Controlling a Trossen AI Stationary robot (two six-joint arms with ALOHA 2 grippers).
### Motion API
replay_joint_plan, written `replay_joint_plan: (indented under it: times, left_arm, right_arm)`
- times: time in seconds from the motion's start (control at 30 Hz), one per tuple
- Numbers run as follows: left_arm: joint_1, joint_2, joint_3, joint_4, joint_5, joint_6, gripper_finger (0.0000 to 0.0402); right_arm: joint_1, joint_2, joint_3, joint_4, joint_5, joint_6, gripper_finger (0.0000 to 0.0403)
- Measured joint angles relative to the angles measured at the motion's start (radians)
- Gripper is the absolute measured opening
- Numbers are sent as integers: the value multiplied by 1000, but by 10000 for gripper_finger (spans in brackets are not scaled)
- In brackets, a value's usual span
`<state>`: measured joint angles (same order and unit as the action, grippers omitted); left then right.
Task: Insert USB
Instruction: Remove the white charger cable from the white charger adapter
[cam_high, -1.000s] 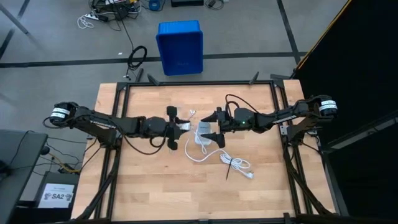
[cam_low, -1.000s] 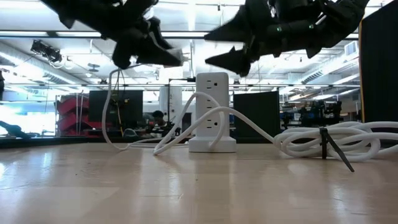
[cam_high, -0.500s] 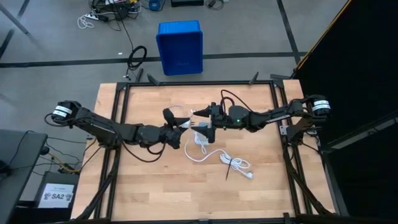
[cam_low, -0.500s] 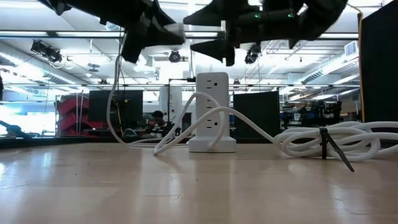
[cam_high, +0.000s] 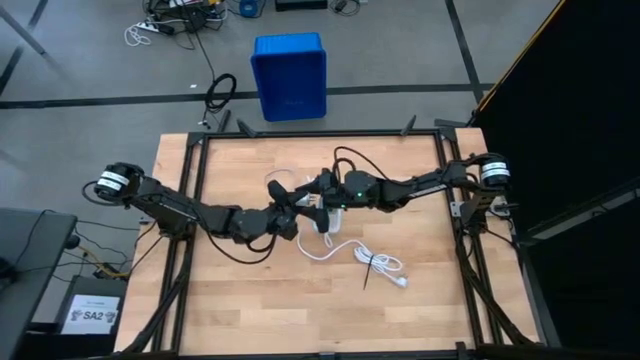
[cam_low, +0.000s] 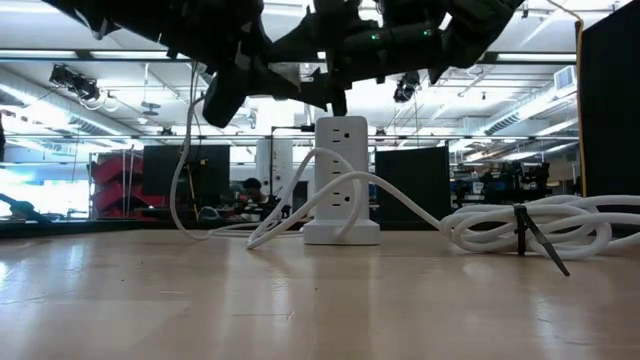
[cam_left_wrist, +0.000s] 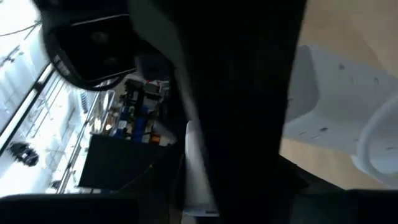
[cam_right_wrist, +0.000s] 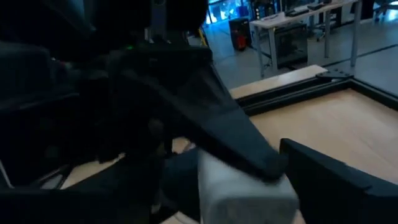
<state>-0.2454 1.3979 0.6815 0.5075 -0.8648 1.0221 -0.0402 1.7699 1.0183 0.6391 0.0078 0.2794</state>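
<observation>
My left gripper (cam_high: 294, 205) reaches in level from the table's left, high above the board, and is shut on the white plug end (cam_right_wrist: 245, 186) of the USB. The thin USB cable (cam_low: 182, 170) hangs from it down to the table. My right gripper (cam_high: 313, 193) comes level from the table's right and meets the left one above the white power tower (cam_low: 340, 180). It is open, with a finger on either side of the plug. In the low view the two grippers overlap, so the plug is hidden there. My left gripper pinches the USB's plug end between its fingers, one dark finger (cam_right_wrist: 239, 134) lying along the plug's top face. It comes level from the table's left. The plug is lifted clear, and the cable hangs slack to the table. My right gripper stands around the plug end; I cannot tell whether its finger (cam_right_wrist: 336, 180) touches it.
The power tower (cam_high: 326, 218) stands upright mid-table right under the grippers. Its thick white cord (cam_high: 375, 262), bundled with a black tie, lies toward the near right. Black frame rails border the board, and a blue bin (cam_high: 290, 75) sits on the floor beyond the far edge.
My right gripper has travelled toward the table's left, over the tower, until its fingers reach the plug in my left gripper. My left gripper has rolled about its own axis and edged toward the right gripper, carrying the plug, with the cable swinging below.
</observation>
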Motion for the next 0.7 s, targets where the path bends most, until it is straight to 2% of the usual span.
replay_joint_plan:
  times: [0.3,0.5,0.7]
  left_arm:
    - [-14,0,0,9,-38,17,123]
    - [-36,0,0,18,-55,-29,172]
    - [-106,-18,0,12,-226,-33,226]
  right_arm:
    - [-3,-2,0,-19,-18,-25,109]
    - [-6,-2,0,-19,-31,-79,109]
    - [-13,-3,1,-14,-31,-80,109]
